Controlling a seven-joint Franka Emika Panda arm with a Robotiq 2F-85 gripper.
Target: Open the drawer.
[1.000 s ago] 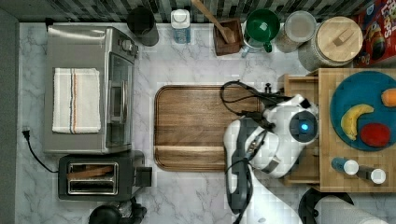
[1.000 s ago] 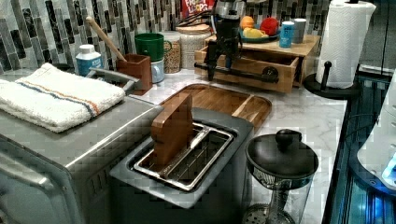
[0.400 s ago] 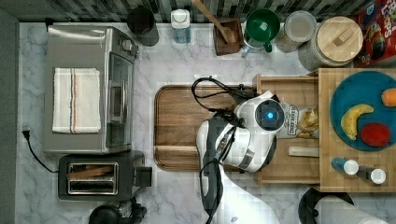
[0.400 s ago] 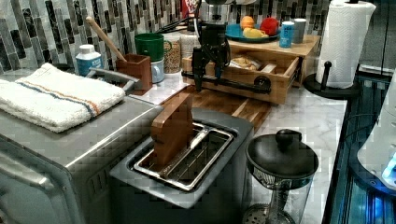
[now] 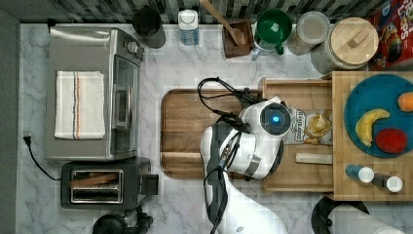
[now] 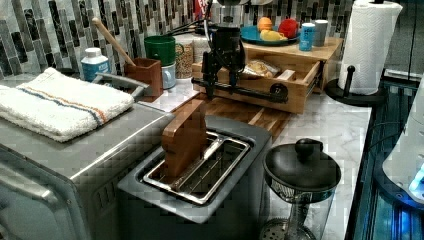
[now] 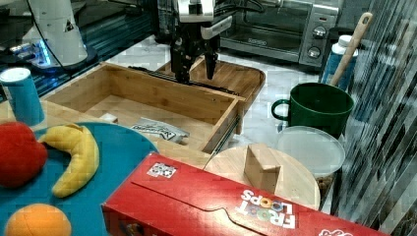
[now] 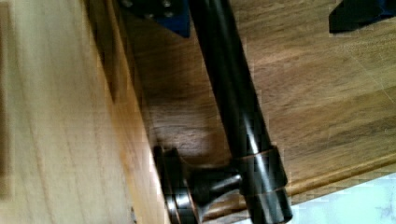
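Note:
The light wood drawer [image 5: 292, 176] stands pulled well out of the butcher-block cabinet [image 5: 341, 192], and its front hangs over the walnut tray [image 5: 187, 126]. Inside lie a snack bag [image 5: 311, 126] and a small wooden block [image 5: 314, 158]. The long black bar handle [image 6: 255, 92] [image 7: 157, 73] [image 8: 233, 102] runs along the drawer front [image 8: 60, 116]. My gripper [image 6: 220, 89] [image 7: 195, 74] [image 8: 266, 18] points down over the handle and is open. Its two fingers straddle the bar, one on each side, and the bar lies close to one blue pad [image 8: 175, 16].
A toaster oven [image 5: 92, 92] with a towel and a toaster [image 5: 100, 184] stand at the top view's left. A green mug [image 5: 272, 27], jars and a utensil holder [image 5: 238, 31] line the back wall. A blue fruit plate [image 5: 377, 97] sits on the cabinet, and a paper towel roll [image 6: 370, 45] stands beside it.
The drawer has slid out towards the top view's left, over the walnut tray. My gripper has moved the same way with the handle between its fingers, uncovering the snack bag.

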